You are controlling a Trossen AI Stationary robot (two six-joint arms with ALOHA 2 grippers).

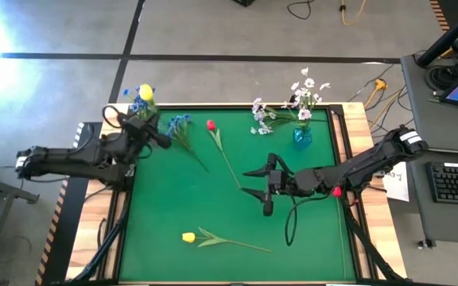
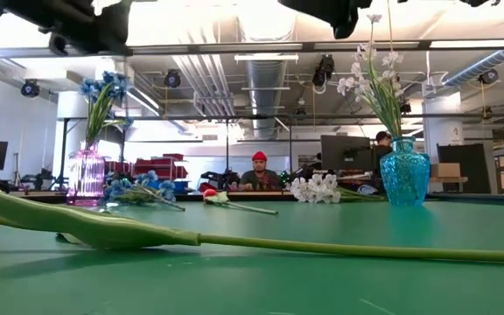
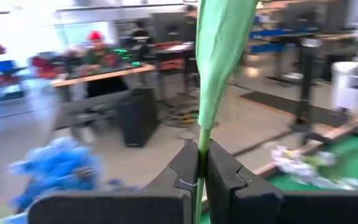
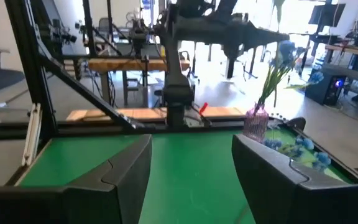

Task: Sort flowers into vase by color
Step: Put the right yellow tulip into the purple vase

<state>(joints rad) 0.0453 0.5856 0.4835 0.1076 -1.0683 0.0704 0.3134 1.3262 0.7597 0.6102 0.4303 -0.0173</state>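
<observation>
1. The left hand is up at the far left corner of the green surface, its 2 fingers clamped on the thin green stem of a yellow tulip.
2. That yellow bloom sits right over the pink vase, which already has a blue cluster standing in it.
3. The right hand hangs over the middle of the surface, right of centre, with its fingers spread apart and nothing between them.
4. A red tulip lies flat near the far edge, its stem running toward the middle and ending just beside the right hand.
5. More blue flowers lie on the surface just beside the pink vase, between it and the red tulip.
6. A second yellow tulip on the surface lies close to the near edge, stem pointing to the right.
7. A blue vase stands at the far right corner with white blossoms upright in it.
8. Another white spray lies on the surface just left of the blue vase.
9. A person in a red cap sits in the room behind.
</observation>
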